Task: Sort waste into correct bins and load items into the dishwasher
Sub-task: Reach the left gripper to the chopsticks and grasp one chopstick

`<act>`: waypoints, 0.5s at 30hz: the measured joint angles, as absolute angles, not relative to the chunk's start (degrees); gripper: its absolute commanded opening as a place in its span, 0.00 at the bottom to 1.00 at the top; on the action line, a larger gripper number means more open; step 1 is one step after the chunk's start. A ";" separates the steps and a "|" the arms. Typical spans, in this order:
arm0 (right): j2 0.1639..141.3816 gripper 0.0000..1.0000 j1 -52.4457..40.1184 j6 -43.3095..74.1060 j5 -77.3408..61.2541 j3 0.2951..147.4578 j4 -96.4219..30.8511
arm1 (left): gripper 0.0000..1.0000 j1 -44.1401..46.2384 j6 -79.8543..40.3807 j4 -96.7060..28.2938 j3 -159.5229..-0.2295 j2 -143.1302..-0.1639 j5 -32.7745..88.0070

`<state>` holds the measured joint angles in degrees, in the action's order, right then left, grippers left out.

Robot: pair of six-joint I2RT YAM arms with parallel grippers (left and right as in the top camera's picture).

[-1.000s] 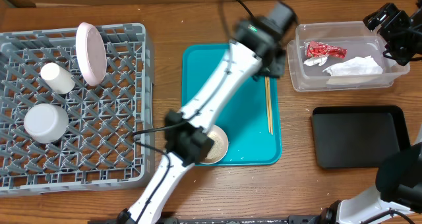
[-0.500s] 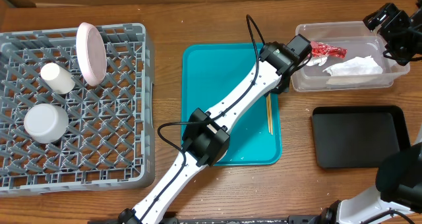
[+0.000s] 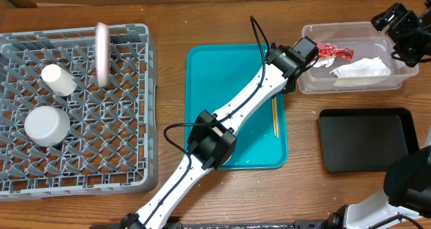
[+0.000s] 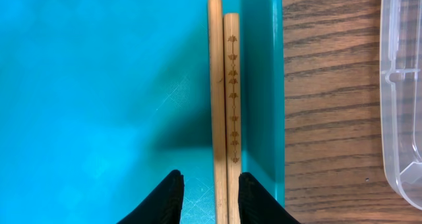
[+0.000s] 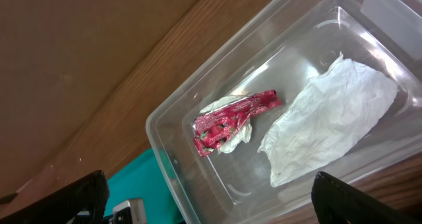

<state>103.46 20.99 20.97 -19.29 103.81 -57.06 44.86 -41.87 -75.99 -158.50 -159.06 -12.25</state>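
Observation:
My left gripper (image 3: 283, 86) hangs low over the right side of the teal tray (image 3: 222, 81). Its jaws (image 4: 210, 178) straddle a pair of wooden chopsticks (image 4: 224, 99) lying flat; the right finger (image 4: 254, 197) touches them and the left finger (image 4: 165, 199) stands apart. The clear tub (image 3: 310, 81) holds a red wrapper (image 5: 234, 122) and a white napkin (image 5: 326, 128). My right gripper (image 5: 211, 197) hovers wide open above the tub. The grey rack (image 3: 128, 168) carries a plate (image 3: 102, 54) on edge, a cup (image 3: 58, 79) and a bowl (image 3: 46, 126).
A black tray (image 3: 367, 138) lies on the wood below the tub. The left arm's forearm and elbow (image 3: 212, 140) span the teal tray diagonally and hide its lower middle. The tub's wall (image 4: 402, 118) stands close to the right of the chopsticks.
The left arm came down over the chopsticks, its jaws narrowing. The plate in the rack went from leaning to standing on edge. The right arm stayed put.

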 measured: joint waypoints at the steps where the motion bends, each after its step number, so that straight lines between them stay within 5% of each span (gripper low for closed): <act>1: 103.44 1.00 20.99 20.99 -19.29 103.81 -57.06 | 0.29 44.86 -41.89 -76.01 -158.50 -159.06 -12.25; 15: 103.46 1.00 21.02 20.97 -19.31 103.81 -57.06 | 0.29 44.86 -41.89 -75.66 -155.24 -159.09 -12.23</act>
<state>103.46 21.02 20.97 -19.31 103.81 -57.06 44.86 -41.89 -75.66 -155.24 -159.09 -12.23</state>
